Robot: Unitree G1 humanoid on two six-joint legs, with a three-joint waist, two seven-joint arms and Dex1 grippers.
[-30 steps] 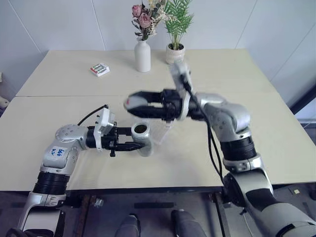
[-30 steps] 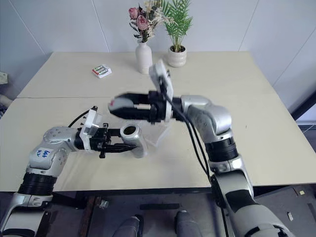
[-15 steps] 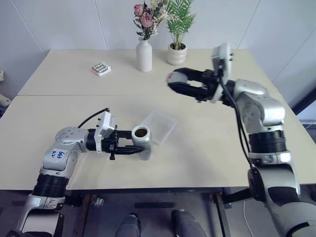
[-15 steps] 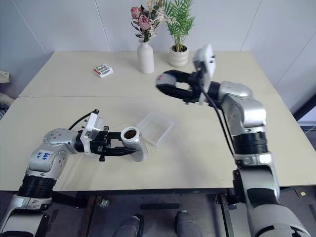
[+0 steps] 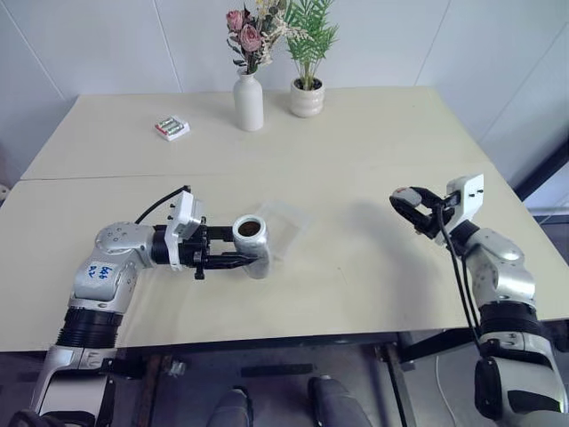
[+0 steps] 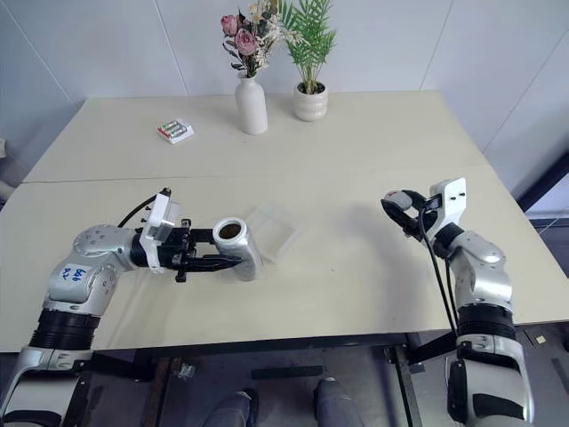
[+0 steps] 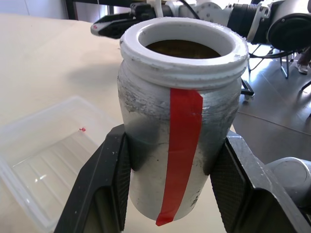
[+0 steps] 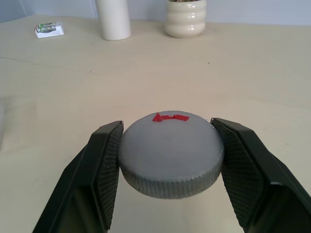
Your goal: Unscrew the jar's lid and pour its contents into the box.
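lid off and carried aside; jar open, pour not yet begun

the right pincer is clamped on the lid, one black finger on each side of its rim, the red mark on the lid's top. a second ago this pincer hung right over the jar's mouth near the middle of the counter; it has since swung out toward the counter's right edge and come lower, and now holds the lid just above the surface, well apart from the jar.

the left pincer has not moved. it stays clamped on the jar near the counter's front edge, left of centre. jar upright or nearly so, red stripe on its side, mouth open, brown contents visible inside.

the clear box lies flat on the counter just beside the jar, on its far-right side, with no brown bits in it.

judgement: unscrewing is done. what remains is setting the lid down and tipping the jar over the box, a short move for the left arm.
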